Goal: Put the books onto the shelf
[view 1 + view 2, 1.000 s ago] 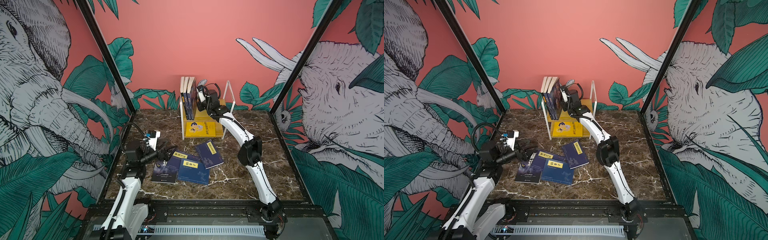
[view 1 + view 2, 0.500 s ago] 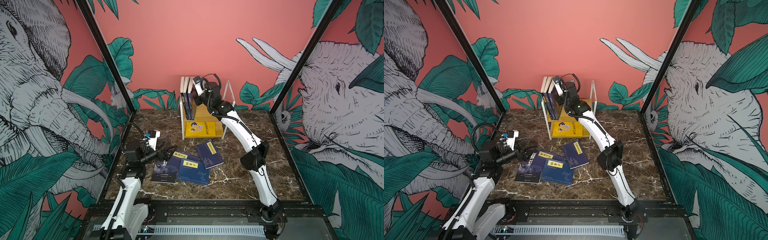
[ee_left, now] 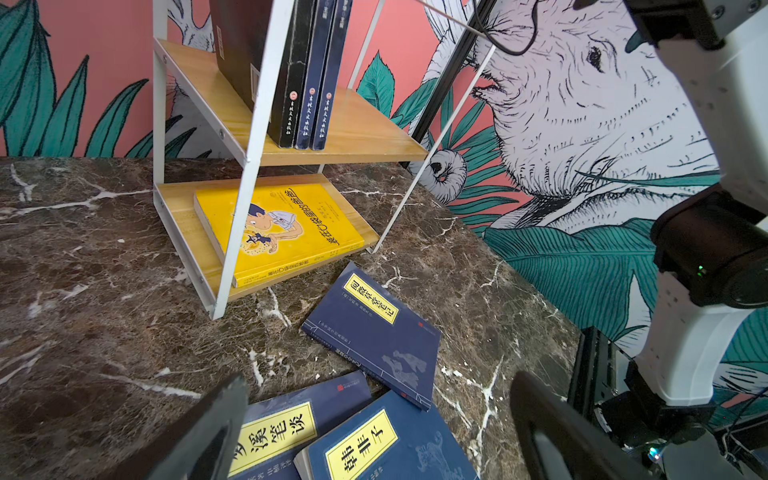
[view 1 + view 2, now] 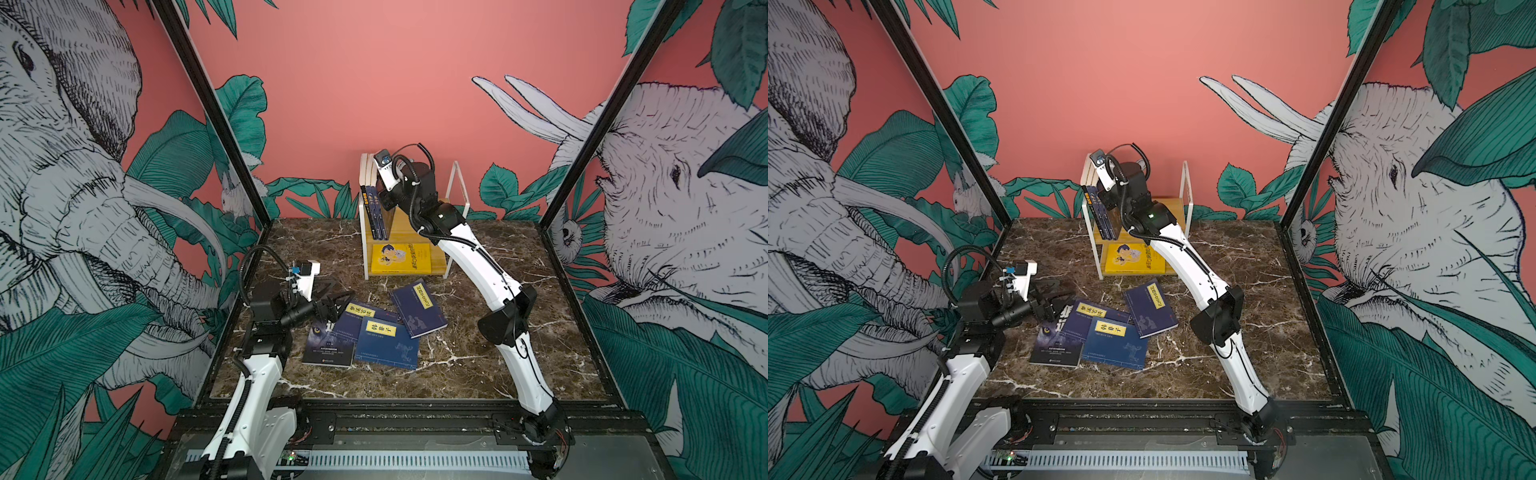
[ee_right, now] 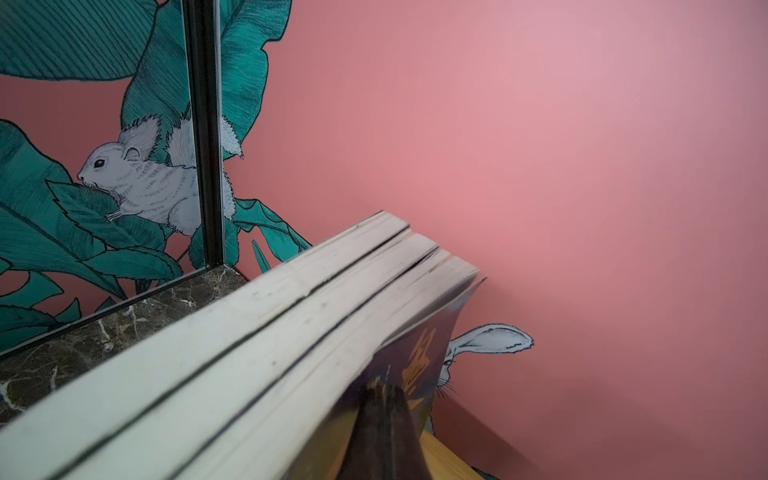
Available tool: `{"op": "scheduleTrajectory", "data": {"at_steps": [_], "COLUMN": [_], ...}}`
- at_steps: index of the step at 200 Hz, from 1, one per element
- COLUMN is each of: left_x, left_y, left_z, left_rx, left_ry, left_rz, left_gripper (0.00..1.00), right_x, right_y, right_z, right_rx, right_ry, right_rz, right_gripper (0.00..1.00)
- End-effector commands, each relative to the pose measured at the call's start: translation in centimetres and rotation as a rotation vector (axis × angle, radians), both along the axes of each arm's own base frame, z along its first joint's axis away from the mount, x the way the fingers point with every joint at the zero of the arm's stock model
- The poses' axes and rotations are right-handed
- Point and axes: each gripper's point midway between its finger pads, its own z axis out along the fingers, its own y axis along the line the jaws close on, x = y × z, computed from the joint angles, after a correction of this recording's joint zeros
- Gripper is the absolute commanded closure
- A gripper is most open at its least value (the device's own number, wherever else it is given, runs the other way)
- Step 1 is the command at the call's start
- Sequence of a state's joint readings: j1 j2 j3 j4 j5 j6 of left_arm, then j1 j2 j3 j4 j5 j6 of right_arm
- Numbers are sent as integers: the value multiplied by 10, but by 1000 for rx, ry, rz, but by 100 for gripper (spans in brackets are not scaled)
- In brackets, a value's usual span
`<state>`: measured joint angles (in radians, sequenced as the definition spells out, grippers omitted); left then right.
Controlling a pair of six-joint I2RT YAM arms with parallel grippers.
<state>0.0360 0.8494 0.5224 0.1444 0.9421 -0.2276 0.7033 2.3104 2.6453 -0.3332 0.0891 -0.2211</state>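
Beneath the left hand (image 4: pixel 334 298), its fingers spread wide apart and holding nothing, four books (image 4: pixel 386 340) lie flat, loosely overlapping, on the marble counter (image 4: pixel 478 365). Beyond them stands the shelf (image 3: pixel 365 133). Against the right hand (image 5: pixel 386 428), whose fingers are pressed together, upright books (image 4: pixel 376 208) stand on the shelf's upper board.

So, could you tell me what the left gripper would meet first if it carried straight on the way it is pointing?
Most likely the nearest navy book, lying flat on the table just ahead of the open left gripper; the shelf stands farther on. Depth is unclear.
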Motion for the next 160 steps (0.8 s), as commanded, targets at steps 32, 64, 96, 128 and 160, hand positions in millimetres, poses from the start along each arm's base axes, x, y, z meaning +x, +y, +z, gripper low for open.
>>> {"op": "scheduleTrajectory", "data": {"at_steps": [32,64,96,128,160], "left_x": [-3,-1,-1,-3,-1], "left_y": [0,1,1,0,1], "left_z": [3,2,2,4,2], "left_rx": [1,0,0,-4,-1], "left_ry": [-26,-21,-18,-27,-17], "left_rz": [-4,-1,-1,-5,2], "left_gripper": [0,0,0,0,0], "right_x": [-21,-25,-22,-27,-26], "right_y": [27,34,24,11,-3], "right_z": [26,22,24,33,29], "right_rx": [51,42,18,2,-30], "right_ry": [-77,-75,-80,-85,-83], "right_rz": [96,118,66,33,-30], "right_gripper": [100,100,100,100,100]}}
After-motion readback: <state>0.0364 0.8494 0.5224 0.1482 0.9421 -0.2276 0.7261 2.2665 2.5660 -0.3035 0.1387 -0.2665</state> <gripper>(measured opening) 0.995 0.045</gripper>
